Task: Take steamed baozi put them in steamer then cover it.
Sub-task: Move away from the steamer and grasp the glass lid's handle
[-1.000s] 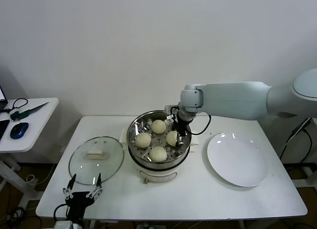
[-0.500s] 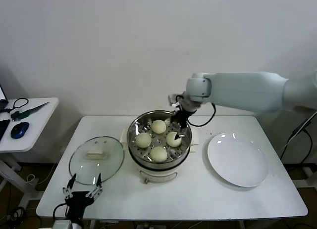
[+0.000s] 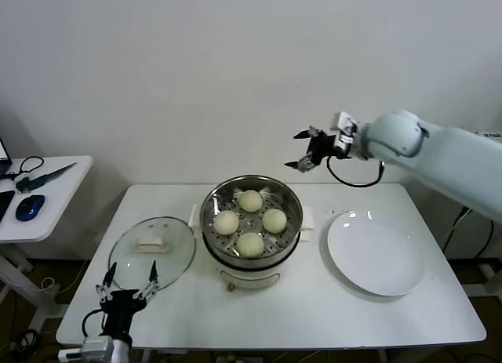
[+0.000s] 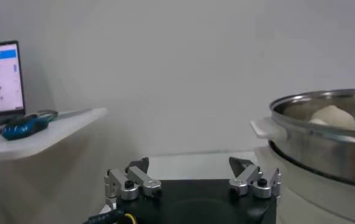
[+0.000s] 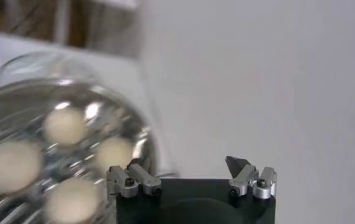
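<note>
Several cream-white baozi lie on the perforated tray inside the steel steamer at the table's middle; they also show in the right wrist view. The glass cover with its cream handle lies flat on the table to the steamer's left. My right gripper is open and empty, raised above and behind the steamer's right side. My left gripper is open and empty at the table's front left edge, just in front of the cover. The left wrist view shows the steamer's rim with one baozi.
A flat white plate lies right of the steamer. A small side table at the far left holds a blue mouse and a dark pointed tool. A white wall stands behind the table.
My right gripper has let go of a baozi in the steamer and risen up and to the right, away from the pot. The left gripper has barely moved.
</note>
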{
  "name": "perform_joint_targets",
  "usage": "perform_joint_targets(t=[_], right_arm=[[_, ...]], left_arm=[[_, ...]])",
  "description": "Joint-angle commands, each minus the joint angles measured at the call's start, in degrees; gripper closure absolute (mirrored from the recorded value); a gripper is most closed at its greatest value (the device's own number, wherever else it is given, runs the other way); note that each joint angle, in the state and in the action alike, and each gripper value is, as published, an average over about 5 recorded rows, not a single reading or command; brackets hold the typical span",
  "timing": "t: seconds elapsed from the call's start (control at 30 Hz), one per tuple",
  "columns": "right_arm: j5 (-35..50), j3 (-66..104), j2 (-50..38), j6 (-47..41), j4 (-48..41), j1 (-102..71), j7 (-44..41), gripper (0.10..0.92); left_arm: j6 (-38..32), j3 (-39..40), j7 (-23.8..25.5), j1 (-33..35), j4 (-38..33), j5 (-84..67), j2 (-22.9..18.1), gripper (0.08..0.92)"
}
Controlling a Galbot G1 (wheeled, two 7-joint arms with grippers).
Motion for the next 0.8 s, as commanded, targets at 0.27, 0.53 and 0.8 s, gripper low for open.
perform_joint_targets(t=[0.27,0.53,0.8], right_arm=[[-11.60,106.30,13.35,29.07,8.30,-108.56,8.63,0.203],[-10.65,106.73,25.68,38.76,10.05,-114.71,8.50,0.203],[-13.92,97.74,35.83,46.68,7.29,-115.59,10.00,0.203]], left_arm=[[-4.92,0.21,-0.93,-2.02,1.58,3.97,0.89,0.177],[-10.14,-0.06,-1.62,-3.52,4.80,10.09,1.93,0.177],[-17.34,-0.01,-7.89,-4.37,10.55,20.43,2.40,0.177]])
